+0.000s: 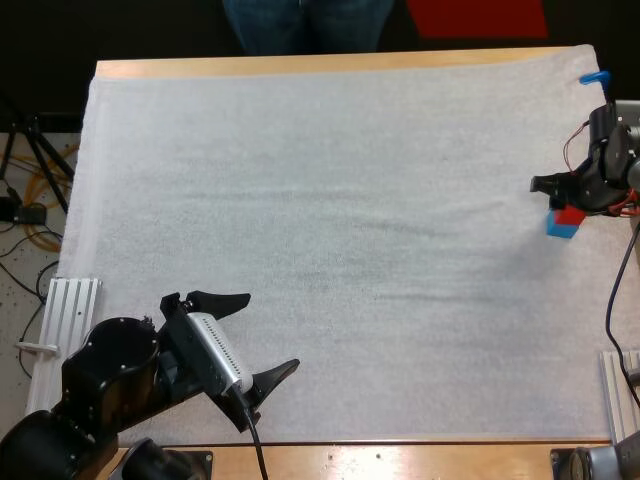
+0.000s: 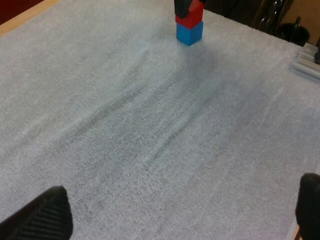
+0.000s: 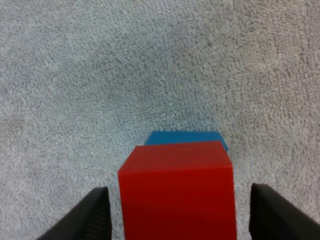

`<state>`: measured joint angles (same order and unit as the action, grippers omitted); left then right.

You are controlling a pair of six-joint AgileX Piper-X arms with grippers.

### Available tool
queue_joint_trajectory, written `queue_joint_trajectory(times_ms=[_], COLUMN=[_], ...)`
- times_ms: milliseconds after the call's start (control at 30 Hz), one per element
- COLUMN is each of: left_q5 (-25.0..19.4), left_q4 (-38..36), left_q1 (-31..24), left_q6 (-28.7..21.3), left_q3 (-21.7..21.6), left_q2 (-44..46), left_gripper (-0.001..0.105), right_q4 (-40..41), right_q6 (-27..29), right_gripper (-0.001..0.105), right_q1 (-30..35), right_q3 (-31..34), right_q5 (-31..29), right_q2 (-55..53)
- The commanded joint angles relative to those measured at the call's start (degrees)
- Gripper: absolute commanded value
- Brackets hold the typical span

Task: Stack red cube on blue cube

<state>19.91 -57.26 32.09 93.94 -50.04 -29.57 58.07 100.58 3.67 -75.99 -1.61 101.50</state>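
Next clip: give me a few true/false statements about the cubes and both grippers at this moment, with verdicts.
1. The red cube rests on the blue cube. True.
2. The right gripper is shut on the red cube. False: its fingers stand apart, clear of the cube on both sides.
3. The left gripper is open over bare mat. True.
4. The stack stands at the mat's middle. False: it is near the mat's right edge in the high view.
5. A person stands at the table's far side. True.
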Motion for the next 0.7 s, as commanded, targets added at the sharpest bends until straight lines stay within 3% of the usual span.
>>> queue_joint_trajectory(times_ms=[0, 200, 433, 567, 667], left_q5=[0.4, 0.4, 0.4, 0.3, -2.3], left_q4=[0.6, 0.6, 2.0, 2.4, 2.8], left_q1=[0.3, 0.2, 0.2, 0.2, 0.2], left_q6=[0.0, 0.0, 0.0, 0.0, 0.9], left_q3=[-0.4, -0.4, -0.4, -0.4, -0.4], left_q2=[0.0, 0.0, 0.0, 0.0, 0.0], left_gripper=[0.087, 0.087, 0.087, 0.087, 0.087], right_q4=[-0.1, 1.8, 11.7, 12.6, 12.3], right_q6=[-0.2, -0.2, -0.2, -0.6, -0.6], right_gripper=[0.059, 0.061, 0.061, 0.061, 0.061], right_q1=[0.2, 0.1, 0.1, -0.9, -3.1], right_q3=[-0.5, -0.5, -0.5, -0.4, -0.4], right_q5=[0.5, 0.5, 0.6, 2.0, 1.9], right_q2=[-0.7, -6.8, -18.9, -27.0, -30.8])
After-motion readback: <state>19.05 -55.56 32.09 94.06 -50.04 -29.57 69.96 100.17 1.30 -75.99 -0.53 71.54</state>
